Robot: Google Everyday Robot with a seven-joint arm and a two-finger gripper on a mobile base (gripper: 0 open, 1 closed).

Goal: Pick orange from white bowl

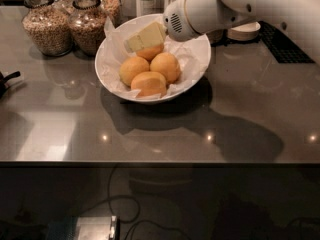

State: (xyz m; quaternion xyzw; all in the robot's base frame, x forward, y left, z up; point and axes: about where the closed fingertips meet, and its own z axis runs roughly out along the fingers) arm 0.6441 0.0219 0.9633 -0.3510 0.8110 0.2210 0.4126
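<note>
The dark, glossy table fills most of the view, with lamp glints and the shadow of the bowl on its surface. Over its far right side the white arm reaches in from the upper right corner, angled down toward the left.

The white bowl stands on the table left of centre, toward the back, lined with crinkled white paper. Just behind and to the left of it stand two glass jars of grain, side by side, the nearer one close to the rim of the bowl.

Four fruits lie together in the bowl. Three are in plain sight — the left fruit, the right fruit and the front fruit, all touching one another. The orange lies at the back of the cluster, its upper part covered.

A pale yellow block — at the end of the arm — sits inside the bowl, directly on top of that rear orange and pointing left. Whether the gripper is open or closed on the fruit cannot be told from this angle.
</note>
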